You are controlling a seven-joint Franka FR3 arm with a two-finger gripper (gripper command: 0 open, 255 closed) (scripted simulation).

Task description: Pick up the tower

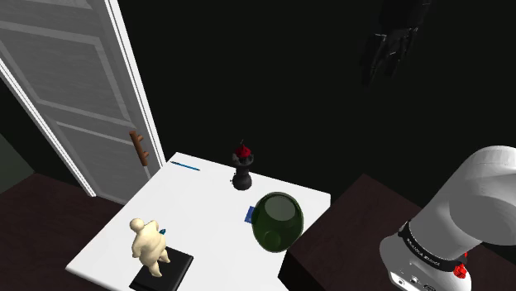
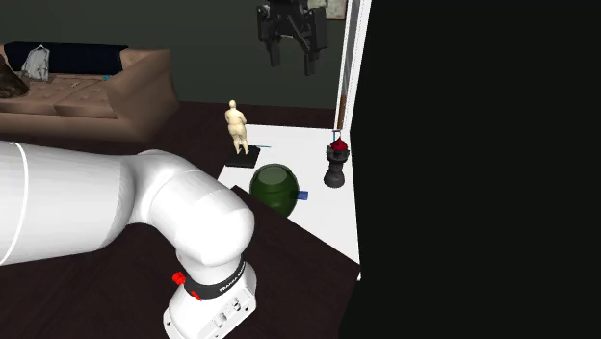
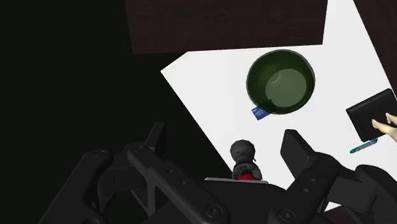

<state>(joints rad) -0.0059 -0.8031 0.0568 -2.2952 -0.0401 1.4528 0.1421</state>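
One item was the target: the tower [image 1: 242,169], a small dark turned piece w/ a red cap. It stood upright on the white table [image 1: 207,207], toward the far edge in the shoulder view and not far from the white door [image 1: 74,91]. Nothing touched it. The nearest neighbour was the green jar [image 1: 278,221], apart from it, w/ a small blue card [image 1: 249,214] just beside the jar on the tower's side. A cream figurine [image 1: 150,244] on a black base stood at the table's opposite end.

Gripper [image 2: 292,60] obs. hanging high above the table, well clear of every item. Jaws stood apart and held nothing. In the wrist view both fingers [image 3: 299,149] had a plain gap between them. In that same view the tower sat between the two fingers, nearer one than the other, but lateral alignment was still well off.

Assessment: the step in hand was the approach, i.e. still well off to the side of the target w/ descent not yet begun. No contact made, so the task was barely started.

Next move req'd, in my judgement:
- Move across to the tower while descending, jaws wide.
- Bracket the body below the cap w/ the fingers, then close and lift.

Risks, as judged:
- The piece looked slim and tall for its foot, so a glancing finger could tip it.
- The table edge lay close on that side, so a toppled piece might go off
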